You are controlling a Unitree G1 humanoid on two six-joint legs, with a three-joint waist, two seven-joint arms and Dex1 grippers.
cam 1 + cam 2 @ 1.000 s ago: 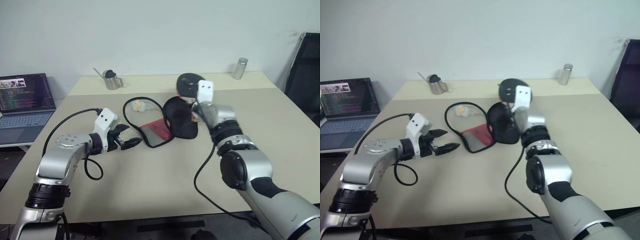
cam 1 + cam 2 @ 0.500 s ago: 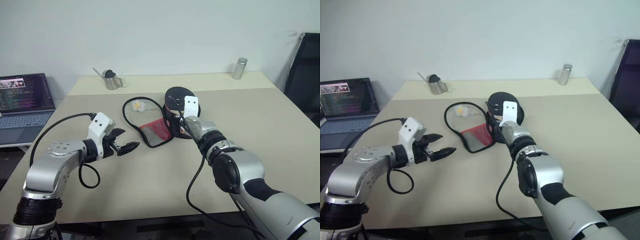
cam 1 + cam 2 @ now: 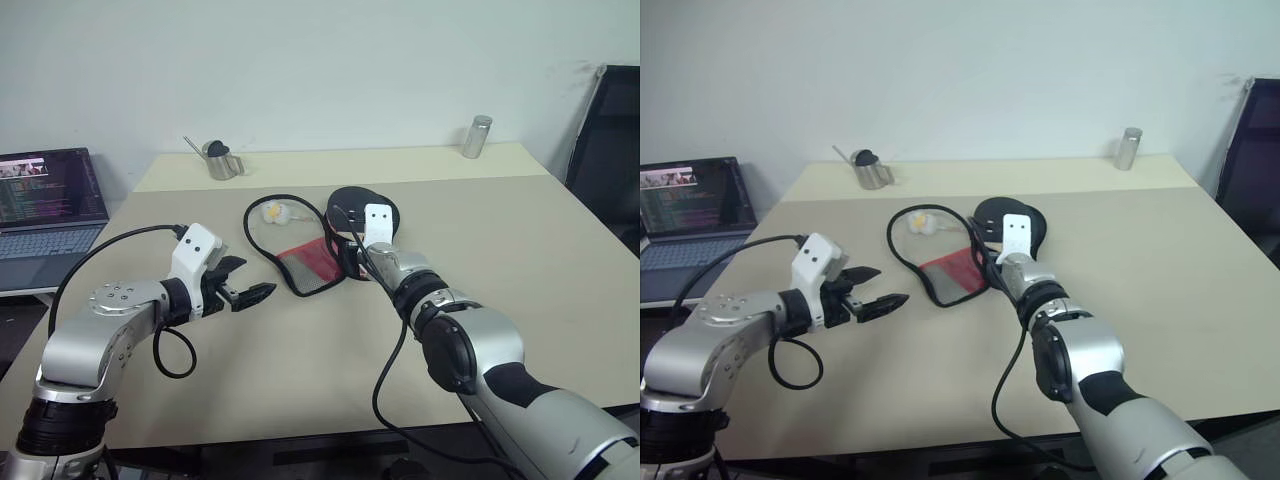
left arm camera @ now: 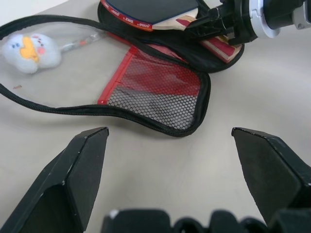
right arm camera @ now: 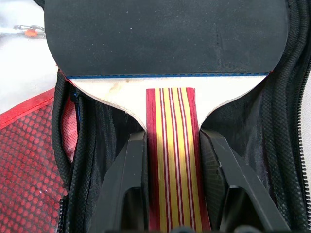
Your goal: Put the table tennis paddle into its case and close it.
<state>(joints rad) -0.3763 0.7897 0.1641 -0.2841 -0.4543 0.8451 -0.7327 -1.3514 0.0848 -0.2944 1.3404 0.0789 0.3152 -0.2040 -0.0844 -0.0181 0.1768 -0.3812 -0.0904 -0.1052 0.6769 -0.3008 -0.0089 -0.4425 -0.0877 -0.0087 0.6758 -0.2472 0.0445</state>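
Right wrist view puts the right gripper (image 5: pixel 170 184) at the centre, its two black fingers (image 5: pixel 127 184) clamped on either side of the striped wooden handle of the table tennis paddle (image 5: pixel 165 53); the black blade lies over the black lining of the case (image 5: pixel 284 145), with the zip edge running down both sides and the red mesh flap spread beside it. Out from there, the left gripper (image 4: pixel 170 165) hangs with its jaws spread wide and empty, near the open flap, apart from it; a small white plush toy (image 3: pixel 273 211) lies on the clear part of the case's open flap. By my reading the paddle is laid into the case but not yet let go; folding the flap over and zipping remain.
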